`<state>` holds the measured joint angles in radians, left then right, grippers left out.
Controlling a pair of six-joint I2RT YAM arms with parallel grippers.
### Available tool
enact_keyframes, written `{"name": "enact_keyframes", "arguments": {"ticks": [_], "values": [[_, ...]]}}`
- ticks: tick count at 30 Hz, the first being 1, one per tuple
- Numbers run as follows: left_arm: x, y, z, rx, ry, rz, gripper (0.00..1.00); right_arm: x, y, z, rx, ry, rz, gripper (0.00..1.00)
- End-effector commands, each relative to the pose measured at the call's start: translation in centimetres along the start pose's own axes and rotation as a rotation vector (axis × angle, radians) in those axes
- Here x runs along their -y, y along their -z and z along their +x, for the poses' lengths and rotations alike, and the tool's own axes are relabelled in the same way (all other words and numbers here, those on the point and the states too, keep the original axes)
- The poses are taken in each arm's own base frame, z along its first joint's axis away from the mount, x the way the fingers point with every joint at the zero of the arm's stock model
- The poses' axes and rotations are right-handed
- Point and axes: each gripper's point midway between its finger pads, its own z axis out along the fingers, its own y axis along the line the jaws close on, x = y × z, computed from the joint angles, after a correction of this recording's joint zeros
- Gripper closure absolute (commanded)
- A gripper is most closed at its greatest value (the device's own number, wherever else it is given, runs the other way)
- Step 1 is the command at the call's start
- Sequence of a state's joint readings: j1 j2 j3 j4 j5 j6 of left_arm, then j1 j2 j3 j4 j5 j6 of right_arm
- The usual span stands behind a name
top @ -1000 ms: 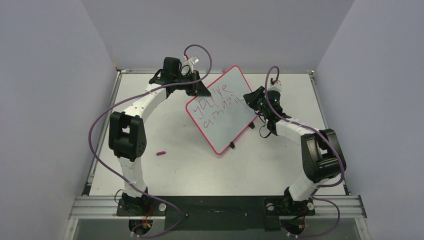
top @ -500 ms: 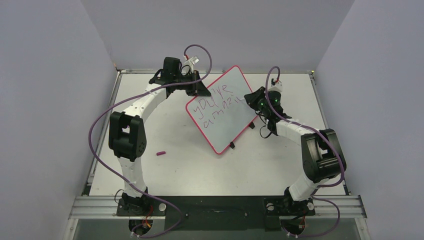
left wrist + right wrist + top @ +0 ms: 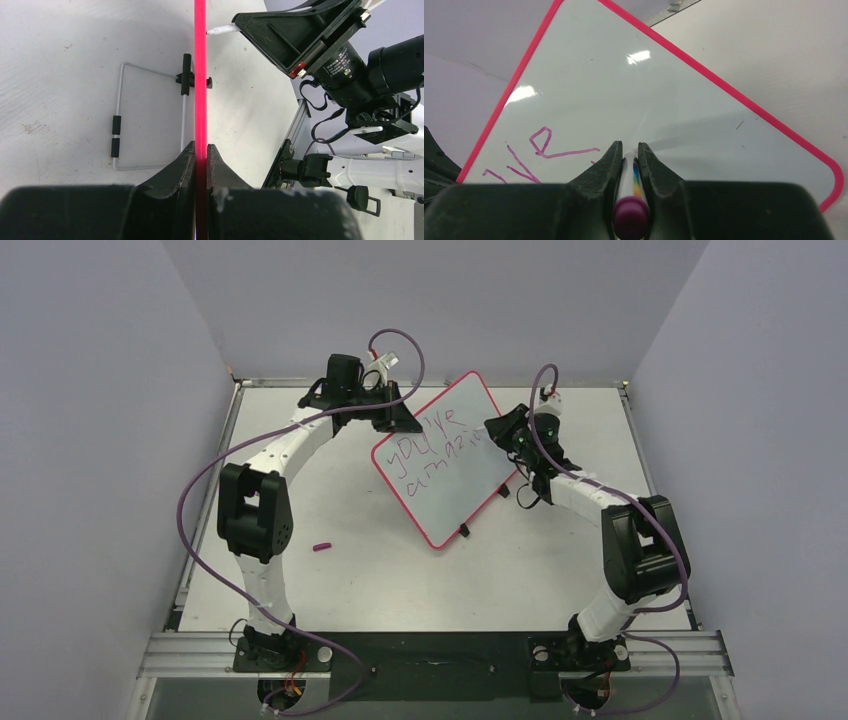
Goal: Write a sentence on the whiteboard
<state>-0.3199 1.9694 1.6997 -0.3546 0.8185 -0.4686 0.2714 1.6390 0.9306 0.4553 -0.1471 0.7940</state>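
The whiteboard (image 3: 452,485), white with a red-pink rim, stands tilted near the table's far middle. The sentence (image 3: 432,445) runs across it in two purple lines. My left gripper (image 3: 405,421) is shut on the board's upper-left rim; in the left wrist view the rim (image 3: 200,75) runs edge-on between its fingers, where the left gripper (image 3: 200,149) pinches it. My right gripper (image 3: 497,433) is at the board's right side, shut on a marker pen (image 3: 630,212). Purple strokes (image 3: 544,148) show on the board (image 3: 659,85) left of the right gripper (image 3: 629,146). The fingers hide the pen's tip.
A small purple cap (image 3: 321,547) lies on the table left of the board. The board's wire stand (image 3: 118,125) rests on the table behind it. Grey walls close in both sides and the back.
My right gripper with the pen has shifted slightly toward the far side along the board. The left gripper and the board have stayed put.
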Motion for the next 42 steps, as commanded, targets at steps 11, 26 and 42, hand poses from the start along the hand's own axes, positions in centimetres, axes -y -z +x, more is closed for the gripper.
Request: {"name": "enact_keyframes", "arguments": {"ticks": [11,26,42], "values": [[6.2,2.5,-2.0,0.055,-0.121,0.14,1.0,-2.1,-1.7,-1.2,0.021,0.004,-0.052,1.0],[6.2,2.4,-2.0,0.057,-0.12,0.141,1.0,0.0,-1.8,-0.8,0.016,0.003,-0.007,1.0],[6.4,2.5,-2.1,0.06,-0.124,0.144,1.0,1.6,-0.4,0.5,0.005,0.006,0.025,1.0]]}}
